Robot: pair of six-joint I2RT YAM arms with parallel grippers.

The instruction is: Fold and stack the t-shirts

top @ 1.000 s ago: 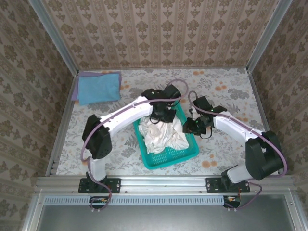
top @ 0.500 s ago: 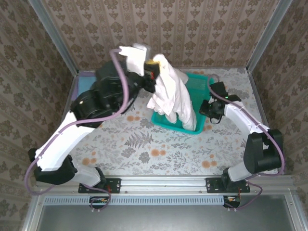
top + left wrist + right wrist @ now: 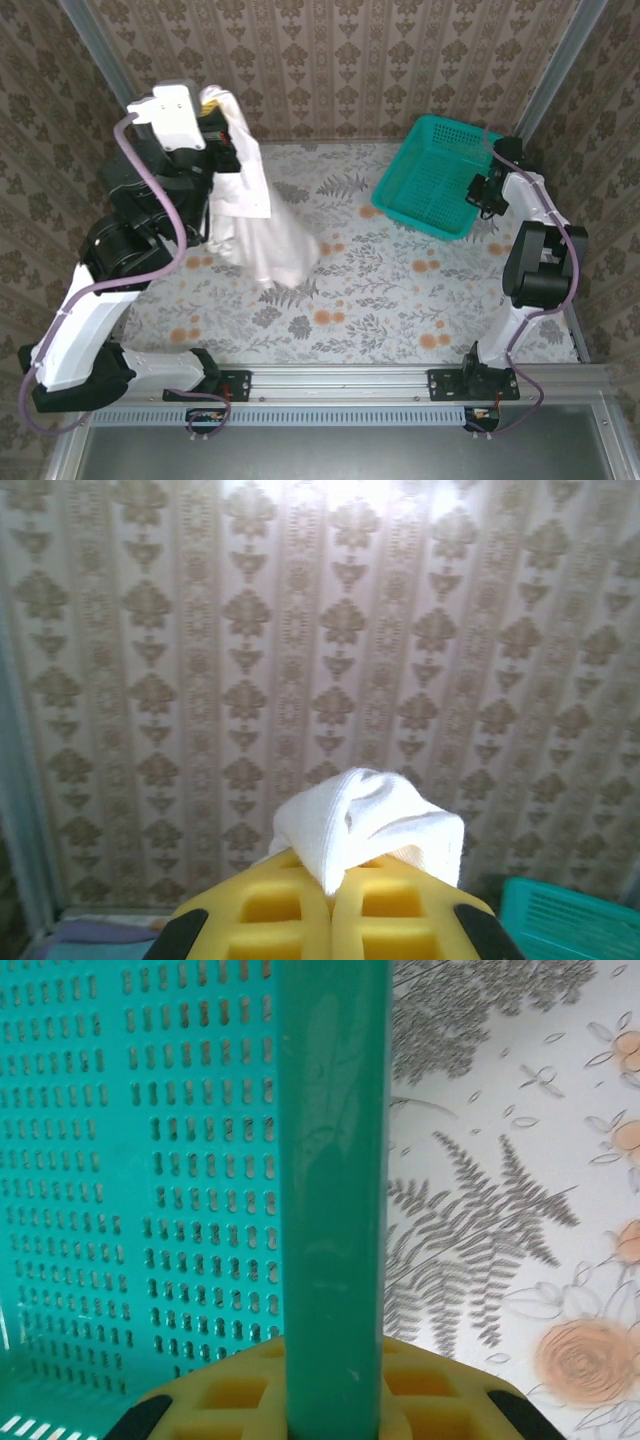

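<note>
Pinching only a small tuft of fabric, your left end effector could lose the off-white t-shirt if you swing the arm fast. The whole garment hangs from that one bunch, raised high over the left of the bench, and its weight pulls straight down on the grip. The shirt hangs gathered and twisted, with its lowest part on or just above the bench surface; I cannot tell which. Lower it as it is and I judge it will land crumpled, perhaps with a sleeve trapped underneath, which makes a clean fold hard. Dragging that lower edge sideways could also roll it under.

On the other side, your right end effector has the teal basket by one rim only, at the far right corner of the bench. The basket looks tipped, so a quick release may let it rock or slide.

The left end effector is clenched tight on the shirt, jaws together around the cloth tuft that the wrist view shows. The right one is closed narrowly on the basket's rim, one finger on either side, grasping nothing else.
</note>
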